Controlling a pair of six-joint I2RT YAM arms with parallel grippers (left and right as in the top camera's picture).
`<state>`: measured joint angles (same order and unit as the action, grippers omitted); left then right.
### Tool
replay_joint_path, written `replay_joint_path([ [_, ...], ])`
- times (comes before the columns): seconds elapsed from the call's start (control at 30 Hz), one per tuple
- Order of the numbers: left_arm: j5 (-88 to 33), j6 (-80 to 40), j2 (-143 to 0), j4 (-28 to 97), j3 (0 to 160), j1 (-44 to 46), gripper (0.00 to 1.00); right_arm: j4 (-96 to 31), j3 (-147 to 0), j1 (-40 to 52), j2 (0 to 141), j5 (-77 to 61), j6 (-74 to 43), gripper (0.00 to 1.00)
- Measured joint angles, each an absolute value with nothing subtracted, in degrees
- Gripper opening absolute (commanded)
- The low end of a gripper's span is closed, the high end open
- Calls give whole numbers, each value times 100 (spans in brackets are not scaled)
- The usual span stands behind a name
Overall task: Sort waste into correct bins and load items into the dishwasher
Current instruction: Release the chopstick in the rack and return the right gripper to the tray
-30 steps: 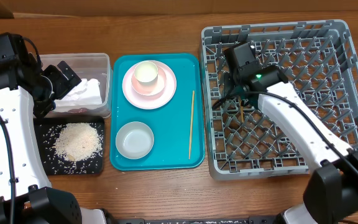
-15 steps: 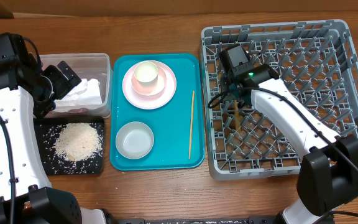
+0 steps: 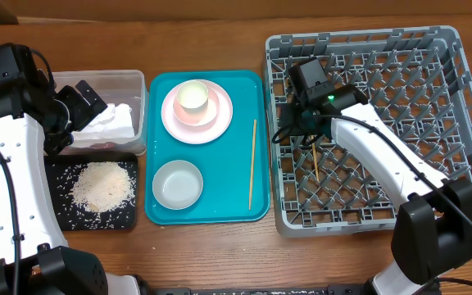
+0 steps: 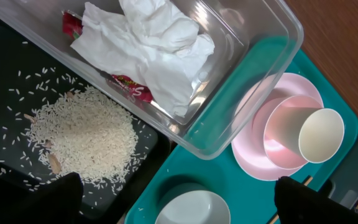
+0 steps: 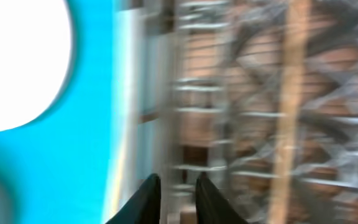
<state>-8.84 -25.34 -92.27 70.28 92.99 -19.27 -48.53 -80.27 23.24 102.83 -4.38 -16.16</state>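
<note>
My right gripper (image 3: 295, 124) (image 5: 178, 196) hovers over the left side of the grey dishwasher rack (image 3: 433, 49), its jaws slightly open with nothing between them. One wooden chopstick (image 3: 315, 160) (image 5: 288, 112) leans in the rack, apart from the fingers. The other chopstick (image 3: 252, 164) lies on the teal tray (image 3: 228, 205). My left gripper (image 3: 84, 102) (image 4: 179, 202) stands wide open above the clear tub (image 4: 253, 37), which holds white tissue (image 4: 148, 43) and a red wrapper (image 4: 132, 90). Rice (image 4: 82, 134) is heaped on the black tray (image 4: 5, 74).
On the teal tray a cream cup (image 3: 193, 97) sits in a pink bowl (image 4: 281, 134) on the pink plate (image 3: 197, 111). A pale bowl (image 3: 177, 183) stands at the tray's front left. Upright pegs fill the rack.
The right gripper's jaws have parted and let go of the chopstick, which now leans in the rack. The left arm has not moved.
</note>
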Motion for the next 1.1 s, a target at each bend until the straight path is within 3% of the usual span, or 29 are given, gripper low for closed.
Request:
replay_joint_path([
  [0.27,-884,-2534,-9227,7028,9301,-1927,100,-4781,-8025,2329,10283,-1592,-2053,23],
  [0.8,-884,-2534,-9227,7028,9301,-1927,100,-4405,-8025,2908,10283,-1758,-2279,29],
  [1.1,-884,-2534,-9227,7028,9301,-1927,100,-4246,-8027,4368,10438,307,-3238,30],
])
